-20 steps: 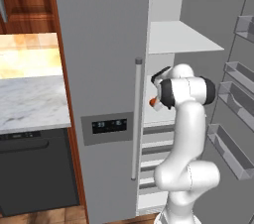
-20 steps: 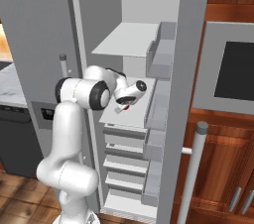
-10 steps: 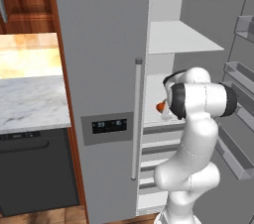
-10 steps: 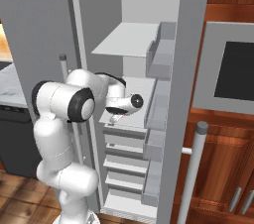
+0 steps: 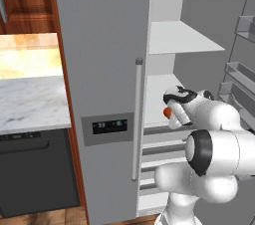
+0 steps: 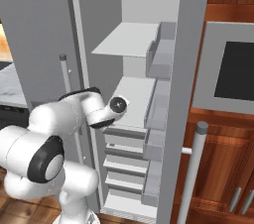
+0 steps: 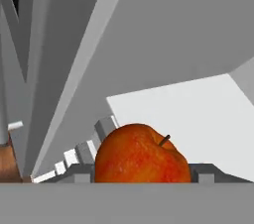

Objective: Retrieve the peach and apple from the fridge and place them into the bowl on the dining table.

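The apple (image 7: pixel 141 156), deep orange-red with a short dark stem, sits between my gripper's (image 7: pixel 143 177) two fingertips in the hand view. My gripper (image 5: pixel 170 113) is shut on the apple (image 5: pixel 167 112), holding it just in front of the middle white shelf (image 5: pixel 159 89) of the open fridge (image 5: pixel 104 59). The arm (image 6: pixel 74 119) is folded low before the fridge's open right half. The left fridge door is closed, with its long bar handle (image 5: pixel 138 119) and dark display panel (image 5: pixel 108 126).
The open right door (image 5: pixel 239 77) carries grey bins and stands to the arm's right. A marble counter (image 5: pixel 30 104) over a dark appliance (image 5: pixel 35 169) lies on the left. A wall oven (image 6: pixel 235 69) and wooden cabinets (image 6: pixel 223 188) are on the right.
The arm has folded down and back from the fridge. The gripper has carried the apple a little right and lower, out from over the shelf.
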